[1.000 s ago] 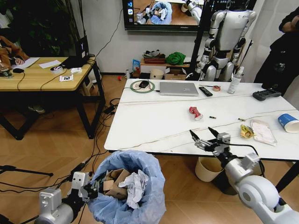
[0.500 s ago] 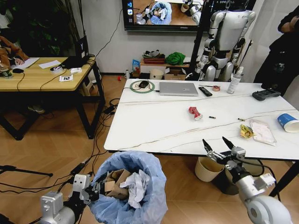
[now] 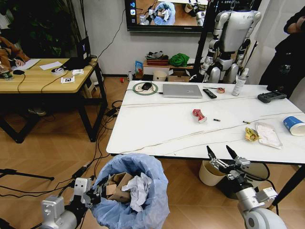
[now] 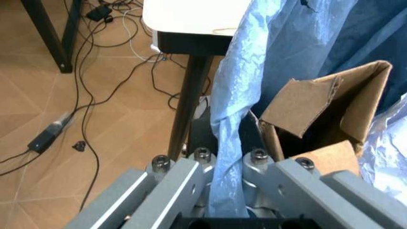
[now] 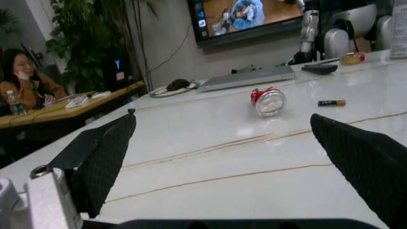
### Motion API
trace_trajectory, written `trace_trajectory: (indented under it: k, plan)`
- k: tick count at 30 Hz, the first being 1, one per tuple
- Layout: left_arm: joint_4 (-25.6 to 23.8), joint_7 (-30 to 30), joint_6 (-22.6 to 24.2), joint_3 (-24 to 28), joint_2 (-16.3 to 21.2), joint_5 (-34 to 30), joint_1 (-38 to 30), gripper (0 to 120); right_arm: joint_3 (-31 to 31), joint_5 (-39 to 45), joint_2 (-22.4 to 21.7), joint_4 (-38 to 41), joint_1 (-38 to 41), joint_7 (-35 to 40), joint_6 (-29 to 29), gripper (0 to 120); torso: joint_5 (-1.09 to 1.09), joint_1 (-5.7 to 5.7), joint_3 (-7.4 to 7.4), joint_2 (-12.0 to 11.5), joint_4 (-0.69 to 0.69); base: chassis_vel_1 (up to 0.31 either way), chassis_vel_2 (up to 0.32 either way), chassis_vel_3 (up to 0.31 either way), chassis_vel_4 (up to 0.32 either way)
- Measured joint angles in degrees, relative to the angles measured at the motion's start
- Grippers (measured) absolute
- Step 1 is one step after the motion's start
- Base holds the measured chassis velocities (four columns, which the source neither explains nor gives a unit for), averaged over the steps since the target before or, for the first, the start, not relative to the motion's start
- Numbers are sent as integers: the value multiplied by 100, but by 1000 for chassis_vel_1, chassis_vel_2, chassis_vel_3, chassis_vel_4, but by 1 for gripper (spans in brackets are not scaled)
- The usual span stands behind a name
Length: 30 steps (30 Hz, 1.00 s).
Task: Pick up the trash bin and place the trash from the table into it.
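The trash bin (image 3: 136, 193), lined with a crinkly light-blue bag, hangs low at the front left with torn cardboard (image 3: 116, 183) and crumpled white paper (image 3: 137, 190) inside. My left gripper (image 3: 95, 194) is shut on the bag at the bin's rim; its fingers (image 4: 184, 179) pinch the blue plastic (image 4: 228, 157). My right gripper (image 3: 219, 153) is open at the front edge of the table (image 3: 157, 129), with nothing between its fingers (image 5: 102, 152). On the table lie a crushed red can (image 3: 199, 115) (image 5: 268, 100), a yellow wrapper (image 3: 250, 134), a clear packet (image 3: 268, 134) and a blue-white paper cup (image 3: 294, 125).
A laptop (image 3: 182, 90), remote (image 3: 209, 93), bottle (image 3: 240, 82) and black controller (image 3: 271, 97) line the table's far side. A cream bucket (image 3: 209, 174) stands under the table. A wooden desk (image 3: 43, 76) is at the left, and cables (image 3: 102, 138) trail on the floor.
My right gripper has pulled back from over the table to its front edge, still open. The left gripper and the bin have barely moved.
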Motion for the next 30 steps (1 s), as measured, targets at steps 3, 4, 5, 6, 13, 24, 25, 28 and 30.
trace_trajectory:
  k: [3,4,5,6,13,24,25,28,30]
  plan:
    - [2,-1,2,9,3,-5,-16,0,2,61,-20,-12,23,-14,5,100,0,0,0,0,0,0,0,0,0]
    - [3,-2,4,15,0,-5,-16,0,4,69,-27,-18,27,-21,8,100,0,0,0,0,0,0,0,0,0]
    - [3,-2,4,15,0,-5,-16,0,4,69,-27,-18,27,-21,8,100,0,0,0,0,0,0,0,0,0]
    - [-1,-2,6,21,-5,-5,-12,0,5,77,-38,-23,28,-26,11,100,0,0,0,0,0,0,0,0,0]
    - [-45,-4,14,26,-14,6,16,0,-16,108,-39,-22,14,-51,26,100,0,0,0,0,0,0,0,0,0]
    - [-80,-8,17,25,-42,26,24,0,-7,144,-46,-5,4,-76,43,100,0,0,0,0,0,0,0,0,0]
    - [-81,-9,17,24,-44,28,24,0,-8,146,-46,-4,6,-78,44,100,0,0,0,0,0,0,0,0,0]
    - [-86,-9,18,26,-53,31,22,0,-13,155,-44,0,11,-82,45,100,0,0,0,0,0,0,0,0,0]
    - [-86,-9,19,30,-56,33,22,0,-14,156,-44,0,12,-82,45,100,0,0,0,0,0,0,0,0,0]
